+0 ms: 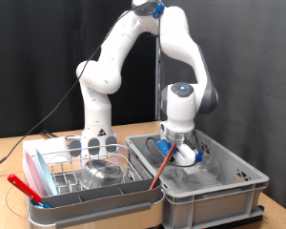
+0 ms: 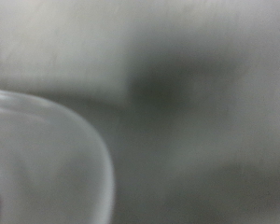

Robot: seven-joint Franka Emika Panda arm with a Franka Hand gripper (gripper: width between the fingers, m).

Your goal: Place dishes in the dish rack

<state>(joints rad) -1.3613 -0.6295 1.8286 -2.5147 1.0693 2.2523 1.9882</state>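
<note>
**Hand down in the grey crate, bowl already racked**

Nearest the exterior camera, the dish rack [image 1: 62, 176] sits on the desk [image 1: 10, 153] at that view's left, with the steel bowl [image 1: 105, 173] resting inside it. Just beside it on the right stands the grey crate [image 1: 229, 181]. The hand [image 1: 181, 153] reaches into the crate; whether its fingers are spread or pressed together cannot be told. The blurred wrist view shows a curved clear glass rim [image 2: 84, 140] very close.

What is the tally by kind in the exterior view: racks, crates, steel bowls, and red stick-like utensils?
Dish rack: 1
Grey crate: 1
Steel bowl, in the rack: 1
Red-handled utensil at the rack's front corner: 1
Reddish stick leaning between rack and crate: 1
Total: 5
Clear glassware is not among the kinds to count. The gripper is down inside the crate.
</note>
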